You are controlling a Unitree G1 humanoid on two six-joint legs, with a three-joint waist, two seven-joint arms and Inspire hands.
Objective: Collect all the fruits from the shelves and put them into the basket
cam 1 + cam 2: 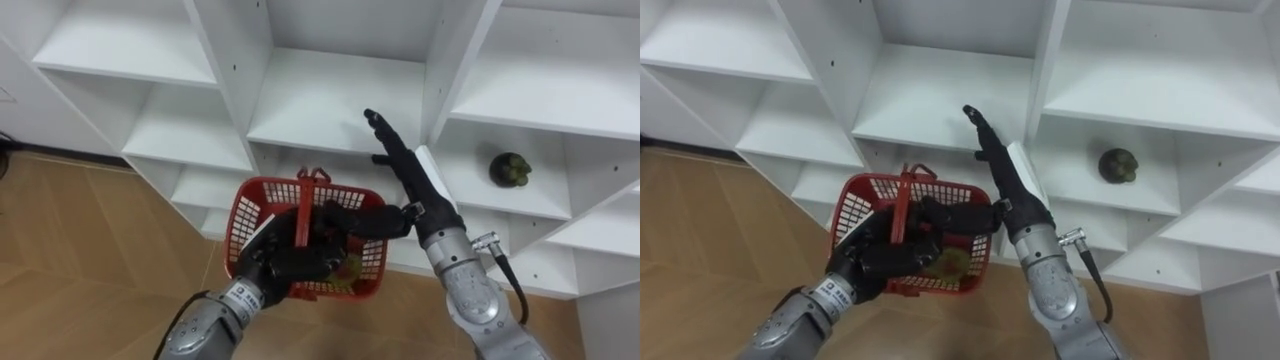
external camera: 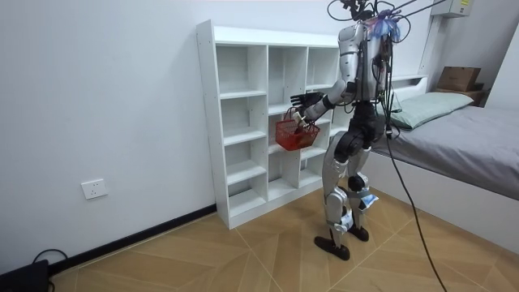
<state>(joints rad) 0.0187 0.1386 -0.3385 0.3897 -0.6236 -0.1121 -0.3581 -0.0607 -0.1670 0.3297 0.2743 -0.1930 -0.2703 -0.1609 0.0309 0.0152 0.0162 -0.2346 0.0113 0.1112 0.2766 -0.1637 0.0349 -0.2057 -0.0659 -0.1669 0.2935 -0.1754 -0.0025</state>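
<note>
The robot stands at the white closet [image 1: 320, 95], mid-collection. Its left hand [image 1: 285, 262] grips the red basket [image 1: 245, 215] by the handle (a yellowish fruit [image 1: 349, 268] lies inside). The right hand [image 1: 405, 170] is empty, fingers straight. The next move is probably a reach right to the dark green fruit [image 1: 511, 169] on the neighbouring shelf.
</note>
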